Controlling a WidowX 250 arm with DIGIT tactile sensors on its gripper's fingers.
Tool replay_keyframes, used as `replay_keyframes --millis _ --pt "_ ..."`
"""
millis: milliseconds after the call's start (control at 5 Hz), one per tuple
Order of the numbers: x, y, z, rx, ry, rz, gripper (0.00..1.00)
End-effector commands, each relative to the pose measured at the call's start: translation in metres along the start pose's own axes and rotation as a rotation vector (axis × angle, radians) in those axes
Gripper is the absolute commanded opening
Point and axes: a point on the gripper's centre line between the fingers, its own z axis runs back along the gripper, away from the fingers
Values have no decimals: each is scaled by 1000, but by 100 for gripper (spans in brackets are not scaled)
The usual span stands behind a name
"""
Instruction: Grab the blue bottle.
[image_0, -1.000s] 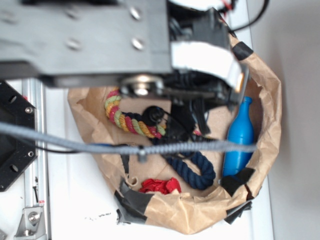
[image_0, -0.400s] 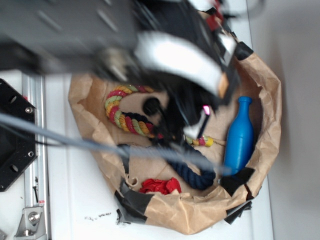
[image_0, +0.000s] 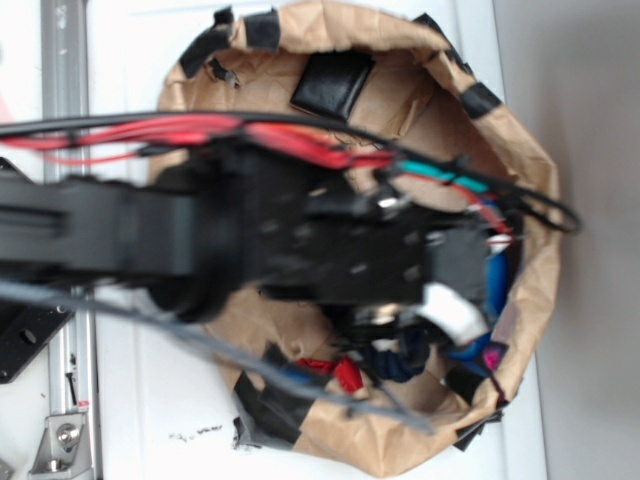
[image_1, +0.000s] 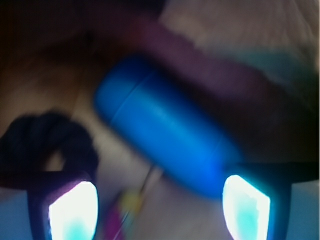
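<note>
Item, blue bottle (image_1: 160, 145): lay on its side low at the right of the paper-lined basket (image_0: 530, 160), mostly hidden under the arm in the exterior view. Hand (image_1: 159, 207): I found it spread wide, empty, one pad (image_1: 246, 207) at the bottle's end. A second before, the arm stood off to the upper left; now over the target, ready for closing. Beside: navy rope (image_1: 47, 142), red scrap (image_0: 345, 372), white worktop (image_0: 140, 60).

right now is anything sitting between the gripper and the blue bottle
Nothing visible does. In the wrist view the blue bottle lies just ahead of the open gripper, with clear space between the fingertips. The dark navy rope sits off to the left of the bottle, beside the path rather than in it. The view is blurred.
</note>
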Motion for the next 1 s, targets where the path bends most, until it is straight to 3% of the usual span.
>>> replay_keyframes --millis 0,200,400,600,800 --pt "46 19 -1 60 -123 -56 100" --pt "46 6 -17 -68 -106 -70 100" --pt "24 -24 -30 -298 -17 -63 100" --pt "20 -35 -15 -323 24 -38 0" --pt "28 -29 29 -196 60 -55 0"
